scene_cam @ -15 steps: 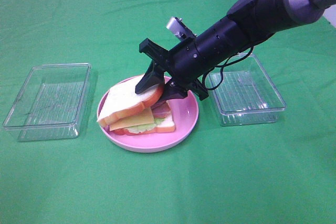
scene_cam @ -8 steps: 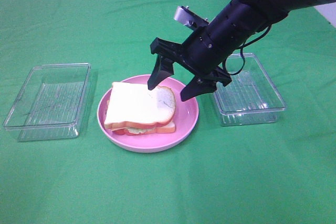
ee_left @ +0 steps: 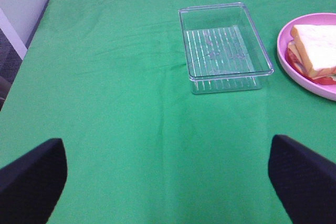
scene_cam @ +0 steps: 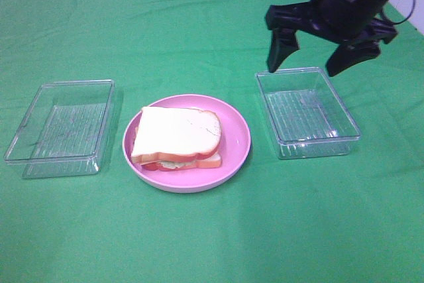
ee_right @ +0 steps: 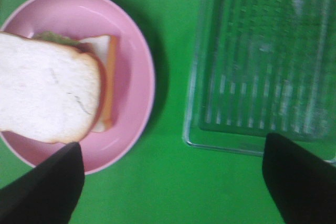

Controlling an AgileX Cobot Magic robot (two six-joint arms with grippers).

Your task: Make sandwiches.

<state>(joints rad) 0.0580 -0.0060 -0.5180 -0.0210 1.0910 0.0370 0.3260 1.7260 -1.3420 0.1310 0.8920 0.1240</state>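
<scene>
A sandwich [scene_cam: 175, 137] lies on the round pink plate [scene_cam: 235, 147]: a white bread slice with orange-brown crust on top, pale green lettuce and red at its lower edge. It also shows in the right wrist view [ee_right: 50, 95] and at the edge of the left wrist view [ee_left: 315, 53]. My right gripper [scene_cam: 308, 64] is open and empty, raised above the far edge of the right clear tray [scene_cam: 308, 111]. My left gripper [ee_left: 168, 177] is open and empty over bare green cloth, out of the exterior high view.
A second clear plastic tray [scene_cam: 63, 127] stands left of the plate, seen also in the left wrist view [ee_left: 223, 48]. The right tray shows in the right wrist view [ee_right: 262, 61]. Green cloth [scene_cam: 212, 230] covers the table.
My right gripper let go of the top bread slice, which now lies flat on the sandwich. The gripper then rose and moved back right, from the plate to above the right tray.
</scene>
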